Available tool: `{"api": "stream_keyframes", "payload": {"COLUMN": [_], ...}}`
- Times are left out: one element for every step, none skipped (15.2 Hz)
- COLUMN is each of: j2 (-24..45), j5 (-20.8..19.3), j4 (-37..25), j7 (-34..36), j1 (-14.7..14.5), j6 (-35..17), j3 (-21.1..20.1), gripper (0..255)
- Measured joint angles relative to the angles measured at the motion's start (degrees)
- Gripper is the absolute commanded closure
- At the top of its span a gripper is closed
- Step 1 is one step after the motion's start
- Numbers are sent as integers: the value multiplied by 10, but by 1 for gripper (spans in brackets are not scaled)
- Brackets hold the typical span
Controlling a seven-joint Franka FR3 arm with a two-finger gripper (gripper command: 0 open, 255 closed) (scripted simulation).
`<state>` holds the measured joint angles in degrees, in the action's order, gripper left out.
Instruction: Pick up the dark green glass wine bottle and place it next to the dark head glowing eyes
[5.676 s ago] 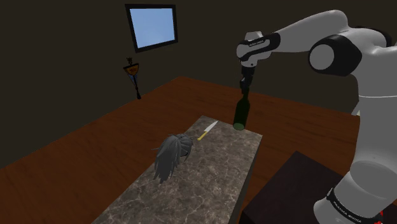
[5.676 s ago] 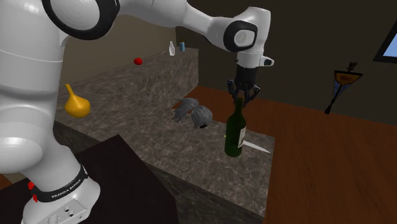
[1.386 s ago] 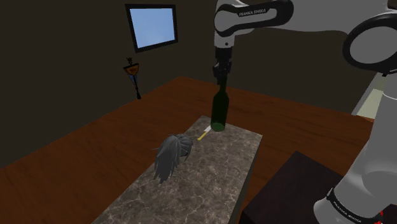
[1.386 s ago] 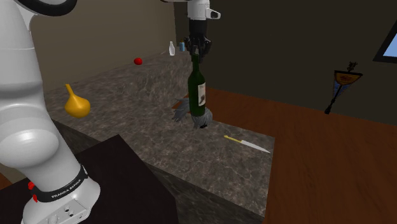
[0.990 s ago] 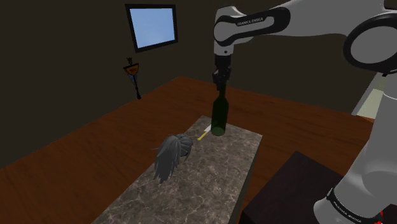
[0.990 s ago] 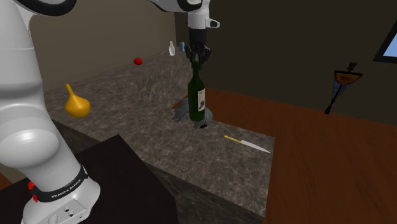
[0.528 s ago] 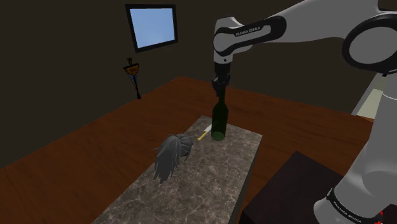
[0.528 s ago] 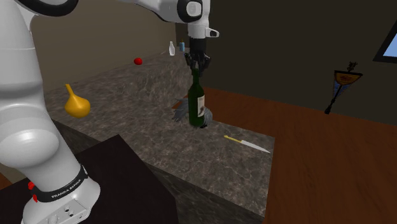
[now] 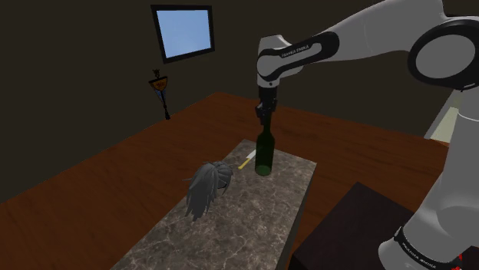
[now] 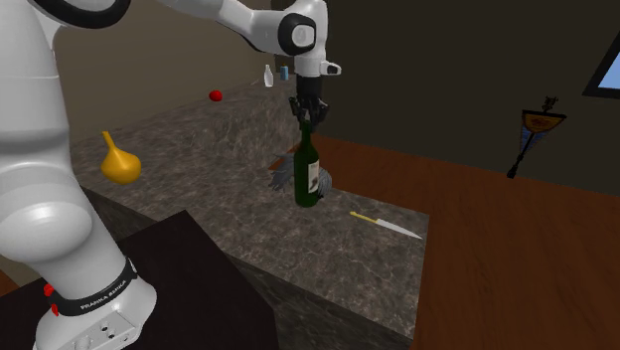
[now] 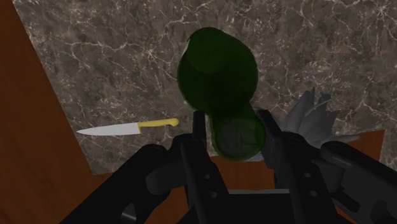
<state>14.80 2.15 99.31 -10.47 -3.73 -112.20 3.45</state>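
The dark green bottle (image 9: 265, 156) is upright at the far end of the marble counter (image 9: 253, 222), its base at or just above the surface. My gripper (image 9: 264, 123) is shut on its neck from above. In the second exterior view the bottle (image 10: 309, 177) is directly in front of the dark head with grey hair (image 10: 283, 177), with the gripper (image 10: 306, 117) on top. The head (image 9: 207, 188) lies a short way from the bottle. In the wrist view the fingers (image 11: 200, 129) clasp the bottle (image 11: 219, 73) at its neck, and grey hair (image 11: 312, 118) shows beside it.
A yellow-handled knife (image 10: 387, 225) lies near the counter's far edge, close to the bottle. A yellow gourd is at the counter's other end, and on a second counter behind are a red object (image 10: 215, 95) and a small white bottle (image 10: 268, 76). The dark stand (image 9: 361, 222) is beside the counter.
The gripper carried the bottle from the counter's far corner over towards the head. During the last second it has lowered the bottle straight down to the counter beside the head.
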Motion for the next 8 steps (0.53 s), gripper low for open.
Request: {"api": "stream_keyframes", "payload": {"j2": [2,3,5,7,10,13,17,19], "j5": [0,0,1,1,1,1,2,2], "j4": [5,12,17,22,25,29,31,34], "j7": [0,1,0,0,-1,-1,-1,-2], "j1": [0,-1,-1,0,0,0,0,0], "j6": [-7,-15,-22,-28,-35,-42,-49,-54], "j3": [0,-1,-1,0,0,-1,-1,-1], "gripper": [255,255,255,255,255,255,255,255]}}
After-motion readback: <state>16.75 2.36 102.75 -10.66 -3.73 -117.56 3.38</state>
